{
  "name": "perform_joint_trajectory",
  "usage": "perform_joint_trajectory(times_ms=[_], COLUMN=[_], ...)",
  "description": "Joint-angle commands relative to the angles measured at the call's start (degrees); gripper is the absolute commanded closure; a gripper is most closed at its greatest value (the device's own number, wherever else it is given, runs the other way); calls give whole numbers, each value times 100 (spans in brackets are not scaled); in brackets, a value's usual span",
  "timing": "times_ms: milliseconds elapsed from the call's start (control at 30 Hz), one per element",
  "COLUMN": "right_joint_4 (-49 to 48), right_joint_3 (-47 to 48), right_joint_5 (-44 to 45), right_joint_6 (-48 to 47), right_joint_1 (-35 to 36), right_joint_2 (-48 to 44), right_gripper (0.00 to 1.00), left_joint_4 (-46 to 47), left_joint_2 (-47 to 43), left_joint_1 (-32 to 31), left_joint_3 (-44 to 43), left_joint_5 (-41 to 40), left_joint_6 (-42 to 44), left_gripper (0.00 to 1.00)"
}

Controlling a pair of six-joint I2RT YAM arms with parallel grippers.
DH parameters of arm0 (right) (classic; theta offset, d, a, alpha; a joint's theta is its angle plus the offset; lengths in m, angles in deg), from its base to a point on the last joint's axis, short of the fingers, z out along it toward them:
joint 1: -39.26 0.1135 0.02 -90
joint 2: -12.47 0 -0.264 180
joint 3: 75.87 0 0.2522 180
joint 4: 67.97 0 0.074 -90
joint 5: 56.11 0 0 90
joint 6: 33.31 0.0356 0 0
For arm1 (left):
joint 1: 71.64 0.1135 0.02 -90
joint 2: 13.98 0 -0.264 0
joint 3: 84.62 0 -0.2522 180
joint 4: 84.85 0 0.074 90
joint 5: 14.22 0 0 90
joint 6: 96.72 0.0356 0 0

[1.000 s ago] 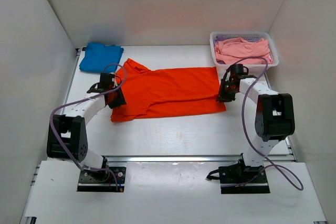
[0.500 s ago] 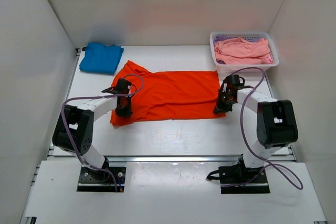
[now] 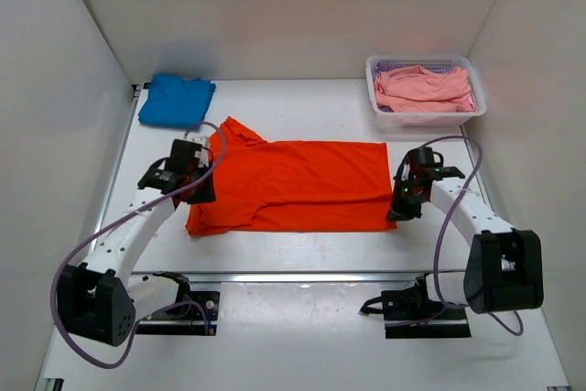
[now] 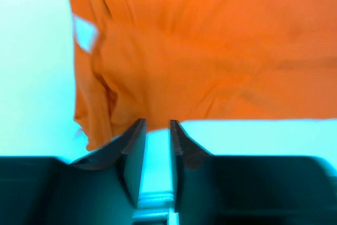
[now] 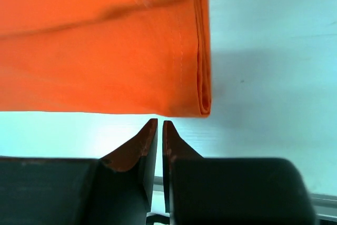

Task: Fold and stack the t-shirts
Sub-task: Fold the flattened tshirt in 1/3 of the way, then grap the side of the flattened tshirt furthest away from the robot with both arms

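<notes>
Left fingers (image 4: 132, 151) stood slightly apart, right fingers (image 5: 143, 148) nearly shut, both empty beside the orange shirt (image 3: 293, 180); limp, light cloth, probably best pinched at its corners.

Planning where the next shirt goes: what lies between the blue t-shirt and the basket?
Nothing: the top view shows bare table between the blue t-shirt and the basket; the orange t-shirt lies nearer the arms.

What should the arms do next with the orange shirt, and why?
Probably open the right gripper and nudge it forward onto the near right corner of the orange shirt: its jaws are nearly shut just short of the folded edge, holding nothing.
</notes>
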Motion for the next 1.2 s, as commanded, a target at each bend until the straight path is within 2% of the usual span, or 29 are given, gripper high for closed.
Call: perform_joint_trajectory(times_ms=[0, 33, 133, 233, 300, 333, 467, 533, 700, 867, 1167], right_joint_4=[230, 82, -331, -945, -1421, -1632, -2501, -2793, -3198, -3426, -3479], right_joint_3=[596, 736, 992, 1081, 1046, 1019, 888, 905, 1177, 1476, 2091], right_joint_5=[9, -52, -44, -132, -97, -10, 228, 308, 369, 439, 483], right_joint_6=[-236, -289, -255, -202, -97, 0, 369, 457, 572, 554, 607], right_joint_1=[-239, -257, -301, -310, -258, -231, -380, -407, -469, -539, -671], right_joint_2=[-378, -413, -309, -177, -89, 16, 472, 727, 1369, 1888, 2679], right_gripper=[93, 92, 83, 72, 56, 53, 42, 42, 42, 42, 41], left_joint_4=[152, 197, 758, 1652, 2110, 2287, 2114, 2078, 2123, 1447, 699], left_joint_2=[-112, 37, 677, 1424, 1872, 2267, 3786, 4271, 5336, 6321, 7078], left_joint_1=[208, 217, 340, 428, 533, 586, 858, 876, 893, 736, 543], left_joint_3=[-638, -735, -1279, -1553, -1780, -2043, -3300, -4002, -5050, -6429, -7222], left_joint_5=[224, -2, -250, -259, -365, -304, -197, -276, -426, -523, -751], left_joint_6=[75, 206, 426, 629, 577, 516, 384, 348, 216, 409, 471], left_gripper=[62, 54, 44, 39, 35, 35, 34, 35, 34, 34, 34])
